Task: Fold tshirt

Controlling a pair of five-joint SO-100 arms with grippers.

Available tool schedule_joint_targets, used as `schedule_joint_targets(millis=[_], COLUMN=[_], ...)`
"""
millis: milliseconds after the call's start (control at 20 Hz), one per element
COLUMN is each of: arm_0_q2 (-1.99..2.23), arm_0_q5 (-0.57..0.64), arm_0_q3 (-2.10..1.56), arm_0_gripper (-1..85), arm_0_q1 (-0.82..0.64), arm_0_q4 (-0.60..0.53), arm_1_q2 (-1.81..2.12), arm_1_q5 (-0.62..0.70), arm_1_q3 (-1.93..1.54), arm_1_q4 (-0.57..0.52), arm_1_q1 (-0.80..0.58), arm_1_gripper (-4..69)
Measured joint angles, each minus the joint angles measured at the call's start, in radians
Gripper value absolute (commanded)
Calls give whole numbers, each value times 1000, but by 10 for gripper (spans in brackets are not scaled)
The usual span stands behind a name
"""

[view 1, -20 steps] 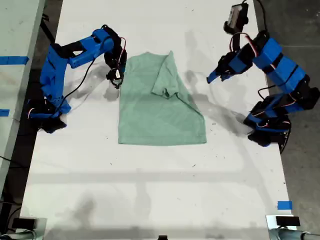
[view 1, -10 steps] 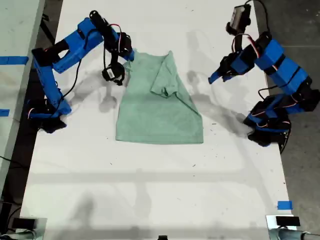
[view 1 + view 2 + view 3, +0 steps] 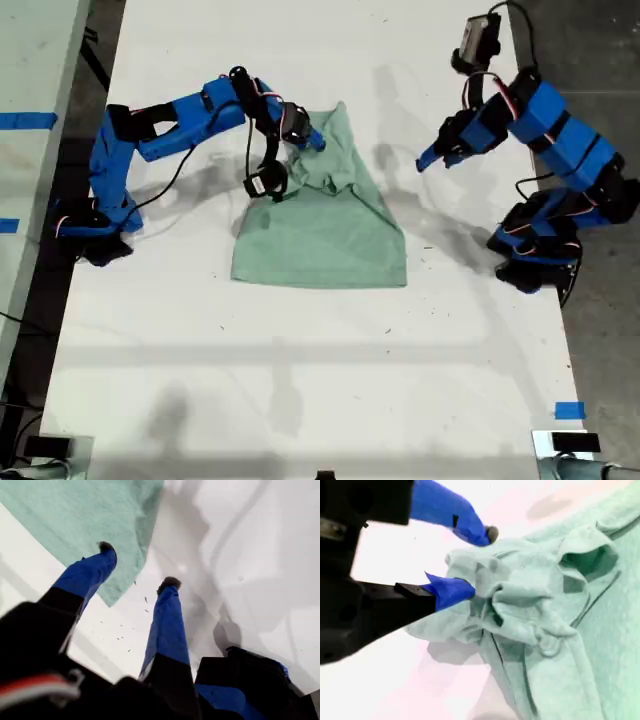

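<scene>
Your second gripper (image 3: pixel 308 140) held bunched tshirt (image 3: pixel 330 235) between part-open fingers; your first gripper (image 3: pixel 428 160) hung open, empty.

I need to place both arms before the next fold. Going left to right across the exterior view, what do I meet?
My second gripper, gripping bunched cloth at the tshirt → the tshirt's flat body → bare white table → my first gripper, open above the table.

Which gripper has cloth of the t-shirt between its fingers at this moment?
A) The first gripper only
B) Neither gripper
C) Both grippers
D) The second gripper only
D. My second gripper has bunched cloth of the tshirt between its fingers, while my first gripper hangs open above the table with nothing between its fingers.
</scene>
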State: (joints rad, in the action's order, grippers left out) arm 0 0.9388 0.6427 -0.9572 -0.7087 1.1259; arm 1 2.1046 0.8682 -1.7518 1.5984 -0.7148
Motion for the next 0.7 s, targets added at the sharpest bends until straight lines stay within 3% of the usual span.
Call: schedule_joint_targets(millis=[200, 450, 700], arm_0_q2=[2, 287, 676], arm_0_q5=[0, 0, -89], arm_0_q3=[0, -66, -515], arm_0_gripper=[231, 231, 209], arm_0_q1=[-23, -44, 140], arm_0_q4=[-46, 140, 107], arm_1_q2=[0, 160, 347], arm_1_q5=[-41, -91, -161], arm_1_q3=[-20, -109, -284], arm_1_q4=[-28, -34, -74], arm_1_q1=[48, 158, 336], arm_1_gripper=[212, 173, 285])
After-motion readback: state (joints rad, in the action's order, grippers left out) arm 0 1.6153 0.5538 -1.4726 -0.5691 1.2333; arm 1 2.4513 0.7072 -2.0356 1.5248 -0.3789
